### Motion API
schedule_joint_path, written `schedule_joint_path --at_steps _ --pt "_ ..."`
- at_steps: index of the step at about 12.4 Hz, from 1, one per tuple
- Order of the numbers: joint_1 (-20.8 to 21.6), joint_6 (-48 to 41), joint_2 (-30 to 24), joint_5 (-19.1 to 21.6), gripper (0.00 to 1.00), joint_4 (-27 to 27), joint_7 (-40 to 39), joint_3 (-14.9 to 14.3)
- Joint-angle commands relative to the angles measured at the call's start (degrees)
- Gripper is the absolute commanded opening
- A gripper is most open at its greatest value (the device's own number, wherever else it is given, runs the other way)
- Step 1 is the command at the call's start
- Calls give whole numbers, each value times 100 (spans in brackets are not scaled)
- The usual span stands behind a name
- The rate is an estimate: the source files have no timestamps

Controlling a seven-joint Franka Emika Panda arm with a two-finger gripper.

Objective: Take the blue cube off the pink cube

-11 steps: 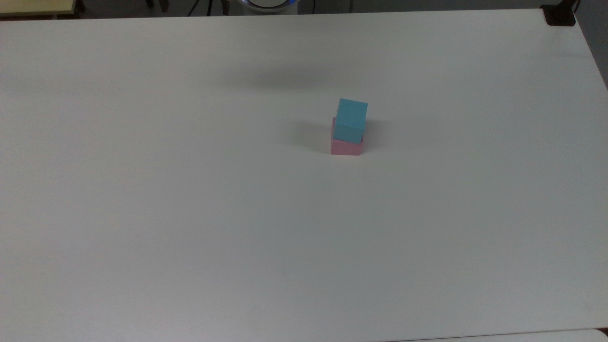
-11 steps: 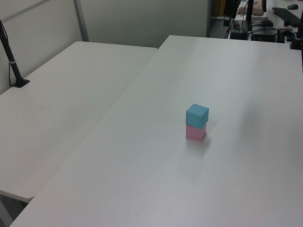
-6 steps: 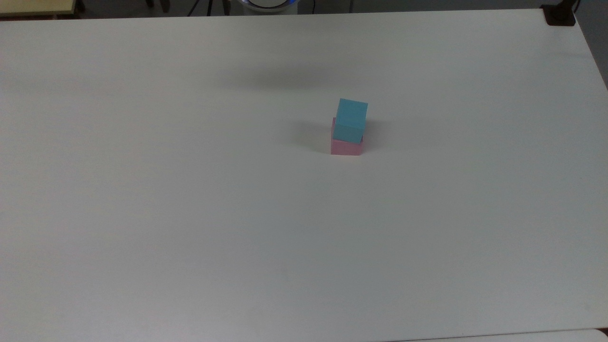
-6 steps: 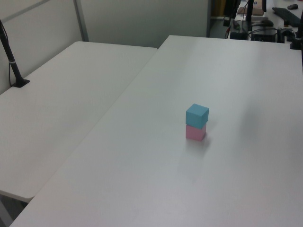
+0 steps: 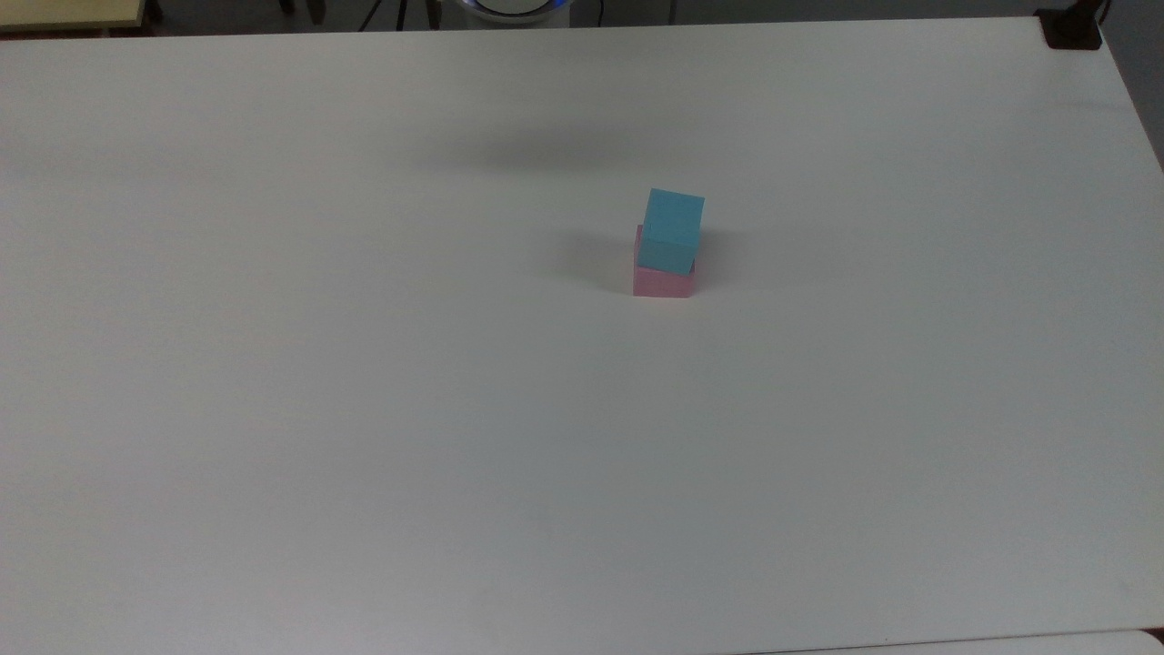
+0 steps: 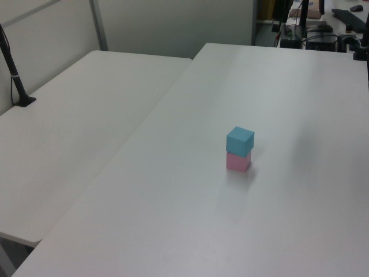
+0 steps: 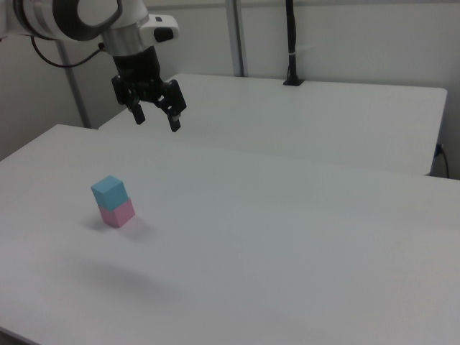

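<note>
The blue cube [image 5: 674, 229] [image 6: 240, 141] [image 7: 109, 191] rests on top of the pink cube [image 5: 662, 281] [image 6: 237, 162] [image 7: 117, 213], turned slightly against it, on the white table [image 5: 364, 409]. In the right view my gripper [image 7: 155, 121] hangs open well above the table, up and to the right view's right of the stack, with nothing between its black fingers [image 7: 174, 116]. It touches neither cube.
A second white table [image 6: 69, 133] adjoins the work table on the left view's left. A black pole [image 6: 12, 72] is clamped to its far edge. A black clamp [image 5: 1071, 27] sits at the top view's upper right corner.
</note>
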Motion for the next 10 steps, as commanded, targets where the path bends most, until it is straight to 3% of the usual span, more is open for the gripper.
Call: schedule_joint_path --at_steps 1,4,7,10 --pt "174 -151 -105 108 100 -279 34 66" --pt "323 -89 52 134 100 -507 60 267" --pt "350 637 482 573 100 -657 1179 741" --pt "385 1201 904 565 100 -657 2114 1198"
